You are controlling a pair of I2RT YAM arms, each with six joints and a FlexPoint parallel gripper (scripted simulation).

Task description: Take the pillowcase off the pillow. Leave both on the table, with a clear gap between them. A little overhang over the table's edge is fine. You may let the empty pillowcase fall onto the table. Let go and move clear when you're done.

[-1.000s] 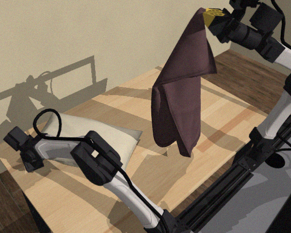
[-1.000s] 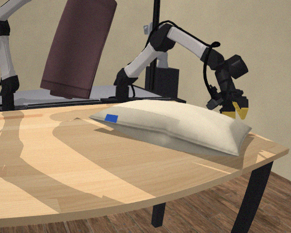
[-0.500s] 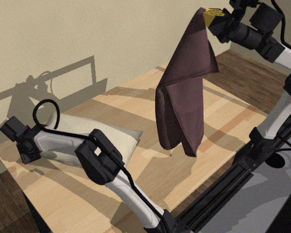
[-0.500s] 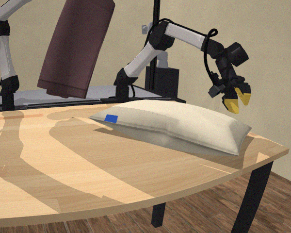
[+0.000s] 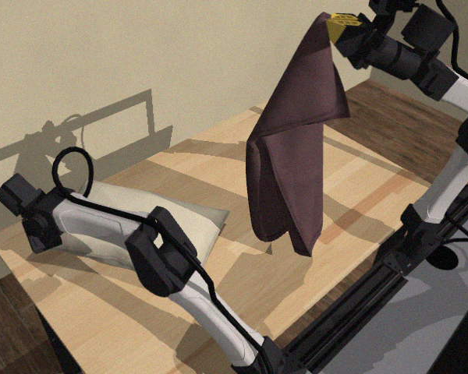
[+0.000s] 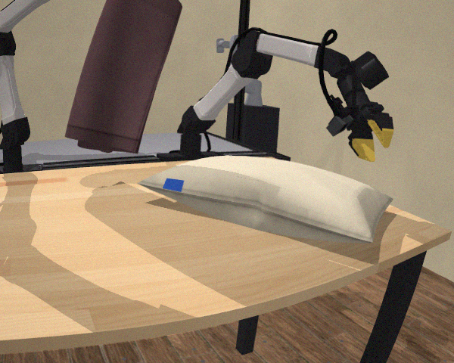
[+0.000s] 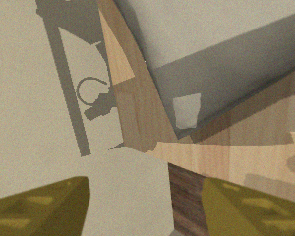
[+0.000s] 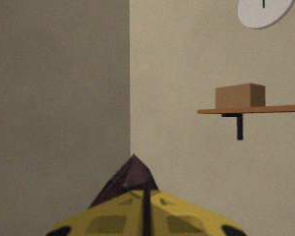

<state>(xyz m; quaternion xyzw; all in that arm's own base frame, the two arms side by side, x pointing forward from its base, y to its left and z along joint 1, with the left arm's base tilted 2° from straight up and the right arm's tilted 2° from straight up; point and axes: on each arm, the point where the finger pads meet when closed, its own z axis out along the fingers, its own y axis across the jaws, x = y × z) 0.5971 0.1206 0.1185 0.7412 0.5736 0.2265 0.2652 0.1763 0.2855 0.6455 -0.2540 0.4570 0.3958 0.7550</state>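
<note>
The cream pillow (image 5: 133, 197) (image 6: 266, 187) (image 7: 216, 34) lies bare on the table, with a blue patch near one corner. The dark maroon pillowcase (image 5: 295, 160) (image 6: 121, 74) (image 8: 134, 174) hangs above the table, fully apart from the pillow. My right gripper (image 5: 334, 25) (image 8: 147, 199) is shut on the pillowcase's upper end and holds it high. My left gripper (image 6: 380, 152) (image 7: 146, 186) is open and empty, above and beyond the pillow's outer end; the left arm hides it in the top view.
The wooden table (image 5: 97, 318) (image 6: 141, 273) reaches under the pillowcase, and its corner is close to the pillow's outer end. The left arm reaches over the pillow. A wall stands along one side. A shelf (image 8: 275, 108) with a brown box (image 8: 233, 96) is on the wall.
</note>
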